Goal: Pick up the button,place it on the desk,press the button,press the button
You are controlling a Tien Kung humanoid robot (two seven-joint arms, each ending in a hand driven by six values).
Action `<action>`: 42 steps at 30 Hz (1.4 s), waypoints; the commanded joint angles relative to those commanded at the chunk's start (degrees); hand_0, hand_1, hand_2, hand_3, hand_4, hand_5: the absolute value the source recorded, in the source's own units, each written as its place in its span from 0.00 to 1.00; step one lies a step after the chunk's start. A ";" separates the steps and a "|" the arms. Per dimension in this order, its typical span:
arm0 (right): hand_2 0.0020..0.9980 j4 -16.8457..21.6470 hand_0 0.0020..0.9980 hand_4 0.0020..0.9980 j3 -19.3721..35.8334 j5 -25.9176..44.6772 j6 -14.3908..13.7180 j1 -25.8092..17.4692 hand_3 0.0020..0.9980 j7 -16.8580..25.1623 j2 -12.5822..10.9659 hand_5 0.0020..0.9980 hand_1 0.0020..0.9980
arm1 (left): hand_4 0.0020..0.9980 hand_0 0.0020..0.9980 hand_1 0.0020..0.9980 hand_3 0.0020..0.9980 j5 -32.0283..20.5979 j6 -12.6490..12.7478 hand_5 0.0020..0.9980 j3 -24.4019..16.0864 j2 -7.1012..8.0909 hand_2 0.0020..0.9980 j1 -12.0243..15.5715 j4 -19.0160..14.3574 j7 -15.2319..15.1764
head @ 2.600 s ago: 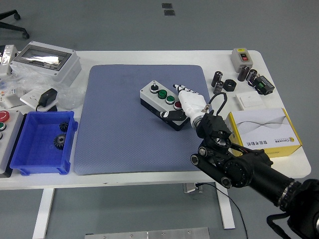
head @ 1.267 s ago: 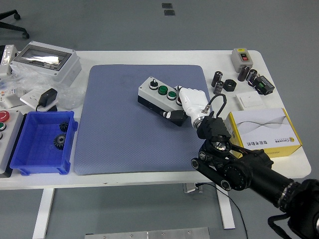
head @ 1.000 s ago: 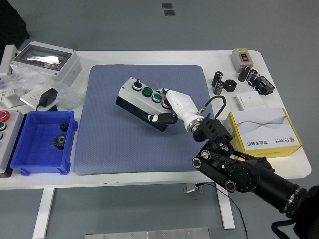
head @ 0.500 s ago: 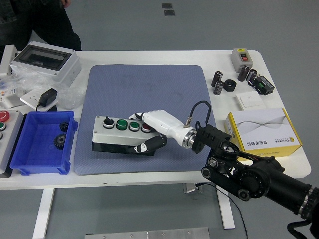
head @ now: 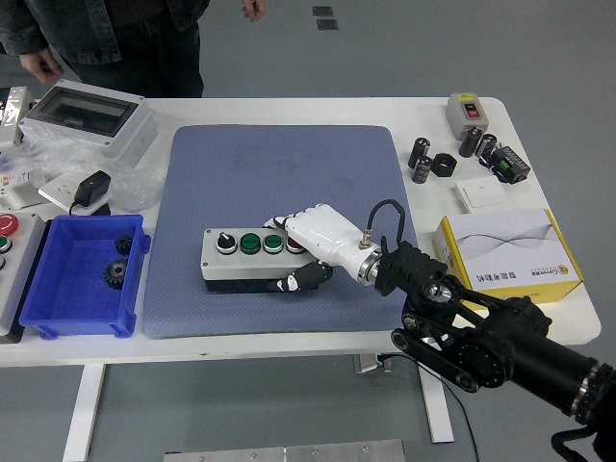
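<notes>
The button box (head: 243, 258) is a grey box with a black base, with a black knob, two green buttons and a red one on top. It lies on the blue-grey mat (head: 279, 183) near its front edge. My right hand (head: 310, 248), white with black fingertips, is shut on the box's right end, fingers over the top by the red button and thumb against the front side. The black right arm (head: 481, 337) comes in from the lower right. The left arm is out of view.
A person stands at the far left side, hands hanging. A blue bin (head: 85, 276) with gears sits at the left, a grey enclosure (head: 89, 117) behind it. A yellow-white box (head: 508, 252) and small parts (head: 462, 154) lie at the right.
My right hand carried the button box from the mat's middle toward the front left and turned it level; over the last half second it shifted slightly right. A person has walked in at the far left.
</notes>
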 joint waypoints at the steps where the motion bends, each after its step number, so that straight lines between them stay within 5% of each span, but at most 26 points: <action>1: 0.48 -0.13 0.35 0.11 0.05 -0.01 0.12 -0.06 0.46 -0.24 0.01 0.00 0.50 | 0.56 0.63 0.55 0.61 0.03 0.01 0.18 -0.04 0.00 0.52 -0.01 -0.01 0.01; 5: 0.48 -0.59 0.35 0.11 0.47 -0.04 0.17 -0.43 0.46 -1.30 0.08 0.00 0.50 | 0.56 0.63 0.55 0.61 0.09 0.01 0.18 -0.08 0.00 0.52 0.00 -0.02 0.03; 6: 0.61 -0.65 0.60 0.20 0.63 -0.04 0.07 -0.54 0.59 -1.55 0.10 0.06 0.65 | 0.56 0.63 0.55 0.61 0.11 0.00 0.17 -0.09 -0.01 0.52 0.01 -0.02 0.03; 11: 0.61 -0.67 0.60 0.20 0.98 0.06 -0.41 -0.94 0.59 -2.07 0.18 0.06 0.65 | 0.56 0.63 0.55 0.61 0.09 0.01 0.17 -0.09 -0.08 0.52 -0.02 -0.02 0.02; 12: 0.72 -0.64 0.86 0.23 0.98 0.10 -0.60 -0.99 0.66 -2.10 0.19 0.07 0.78 | 0.56 0.63 0.55 0.61 0.07 0.01 0.17 -0.07 -0.10 0.52 -0.03 -0.02 0.03; 17: 0.72 -0.38 0.86 0.23 0.59 0.37 -1.84 -0.92 0.66 -2.55 0.15 0.07 0.78 | 0.56 0.63 0.55 0.61 -0.18 0.03 0.17 0.13 -0.13 0.52 -0.20 -0.04 0.08; 18: 0.77 -0.36 0.90 0.36 0.53 0.41 -1.94 -0.89 0.69 -2.65 0.14 0.09 0.81 | 0.56 0.63 0.55 0.61 -0.23 0.04 0.18 0.18 -0.12 0.51 -0.25 -0.04 0.09; 23: 0.77 -0.30 0.90 0.36 0.35 0.47 -2.18 -0.79 0.69 -2.93 0.03 0.09 0.81 | 0.56 0.63 0.55 0.61 -0.30 0.07 0.18 0.27 0.02 0.51 -0.33 -0.11 0.25; 24: 0.79 -0.27 0.91 0.44 0.35 0.45 -2.21 -0.80 0.72 -2.97 0.01 0.10 0.82 | 0.55 0.63 0.55 0.61 -0.24 0.06 0.17 0.23 0.05 0.52 -0.30 -0.11 0.26; 41: 0.80 1.58 0.91 0.48 -0.93 13.88 -0.43 -2.24 0.75 -4.66 -0.65 0.11 0.83 | 0.55 0.62 0.55 0.61 0.57 -0.08 0.17 -0.31 0.08 0.52 0.24 -0.02 0.05; 42: 0.82 1.75 0.90 0.52 -0.77 14.74 -0.36 -2.33 0.89 -4.77 -0.67 0.11 0.83 | 0.55 0.62 0.55 0.61 0.60 -0.08 0.17 -0.34 0.07 0.51 0.25 -0.02 0.05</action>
